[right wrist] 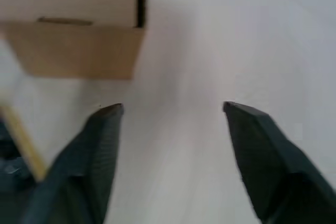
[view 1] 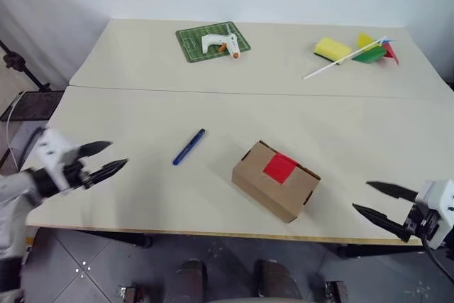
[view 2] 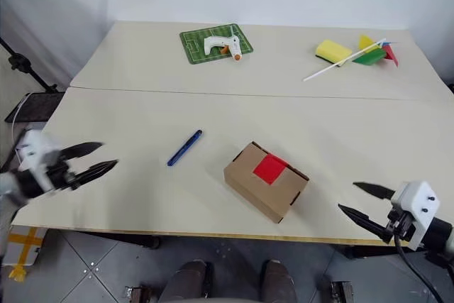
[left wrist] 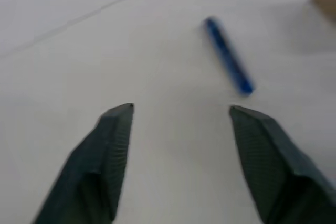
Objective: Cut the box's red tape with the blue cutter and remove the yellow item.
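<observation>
The pale surface [view 1: 142, 196] carries everything I need. The box [view 1: 275, 180] sits near its front edge, flaps shut, with the red tape [view 1: 279, 167] uncut on top, so I judge the yellow item is hidden inside. My right claw [view 1: 377, 203] hangs off the box's right side, fingers spread and grasping nothing. The blue cutter [view 1: 189, 147] lies flat just left of the box, its long axis slanting from near-left to far-right. My left claw [view 1: 106, 158] is the nearer one: it hovers at the left edge, fingers parted and empty, with the cutter ahead and to its right.
</observation>
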